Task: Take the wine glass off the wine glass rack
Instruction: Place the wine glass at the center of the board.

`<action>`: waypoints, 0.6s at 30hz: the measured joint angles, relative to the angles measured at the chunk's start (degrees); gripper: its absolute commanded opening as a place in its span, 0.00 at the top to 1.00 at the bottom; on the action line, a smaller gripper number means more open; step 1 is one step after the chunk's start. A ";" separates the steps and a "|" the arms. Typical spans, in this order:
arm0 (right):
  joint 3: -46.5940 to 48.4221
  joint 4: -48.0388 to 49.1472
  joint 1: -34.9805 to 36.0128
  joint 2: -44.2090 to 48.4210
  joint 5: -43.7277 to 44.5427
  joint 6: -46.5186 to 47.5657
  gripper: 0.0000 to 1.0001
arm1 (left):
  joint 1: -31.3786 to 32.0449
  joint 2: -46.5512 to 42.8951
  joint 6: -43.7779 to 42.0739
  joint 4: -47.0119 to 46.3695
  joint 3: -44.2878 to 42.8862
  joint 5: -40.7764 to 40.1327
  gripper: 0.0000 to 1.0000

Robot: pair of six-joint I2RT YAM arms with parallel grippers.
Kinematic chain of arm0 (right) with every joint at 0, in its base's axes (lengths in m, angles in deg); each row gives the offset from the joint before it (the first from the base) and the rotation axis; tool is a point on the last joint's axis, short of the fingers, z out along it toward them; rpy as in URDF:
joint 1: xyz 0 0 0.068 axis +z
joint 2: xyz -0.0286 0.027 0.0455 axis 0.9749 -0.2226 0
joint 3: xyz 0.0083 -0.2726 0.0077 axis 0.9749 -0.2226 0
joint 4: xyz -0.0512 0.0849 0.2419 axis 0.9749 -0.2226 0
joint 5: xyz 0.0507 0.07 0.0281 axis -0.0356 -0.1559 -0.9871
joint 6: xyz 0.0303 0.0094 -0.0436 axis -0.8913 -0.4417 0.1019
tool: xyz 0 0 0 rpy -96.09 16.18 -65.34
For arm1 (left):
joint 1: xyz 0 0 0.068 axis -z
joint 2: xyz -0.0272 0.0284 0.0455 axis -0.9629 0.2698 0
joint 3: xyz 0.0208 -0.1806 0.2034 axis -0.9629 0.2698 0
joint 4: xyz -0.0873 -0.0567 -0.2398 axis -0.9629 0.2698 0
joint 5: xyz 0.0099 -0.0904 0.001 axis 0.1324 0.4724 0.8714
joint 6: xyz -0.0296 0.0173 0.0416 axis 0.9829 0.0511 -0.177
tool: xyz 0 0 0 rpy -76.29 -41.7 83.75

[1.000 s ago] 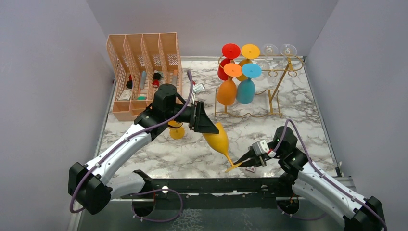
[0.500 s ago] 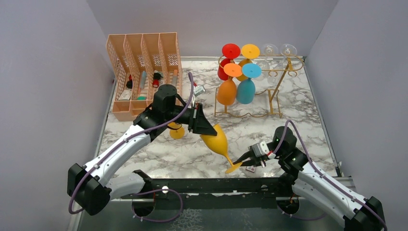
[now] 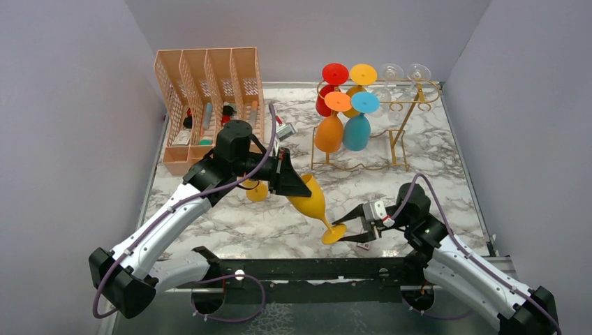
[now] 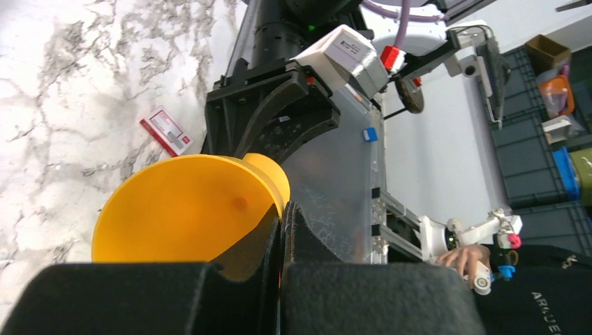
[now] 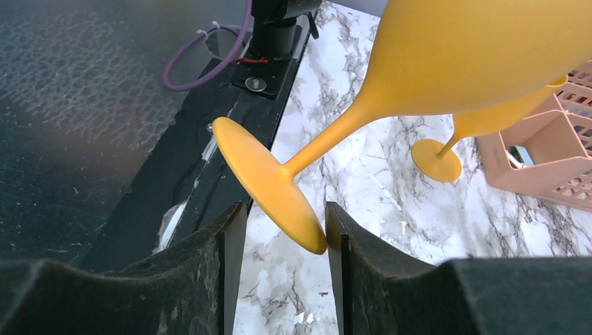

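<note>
A yellow wine glass (image 3: 312,202) hangs tilted over the marble table, bowl up-left and foot (image 5: 269,185) down-right. My left gripper (image 3: 293,183) is shut on the bowl's rim (image 4: 185,209), one finger inside and one outside. My right gripper (image 3: 349,229) stands open around the foot, whose edge touches the right finger (image 5: 349,237). The gold wine glass rack (image 3: 412,94) stands at the back right, with red, yellow, orange, blue and clear glasses hanging upside down on it.
A second yellow glass (image 3: 256,190) stands on the table under my left arm. A peach lattice organiser (image 3: 202,105) stands at the back left. A small red-and-white card (image 3: 363,245) lies near my right gripper. The black frame rail (image 3: 300,269) runs along the near edge.
My left gripper closed on the glass's rim and pulled it slightly left. My right gripper, shut on the foot before, has opened and let it go.
</note>
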 measured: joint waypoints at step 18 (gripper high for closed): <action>-0.59 1.77 0.00 12.39 15.58 -1.97 0.39 | 0.00 1.03 -9.11 14.71 -8.57 -21.62 1.00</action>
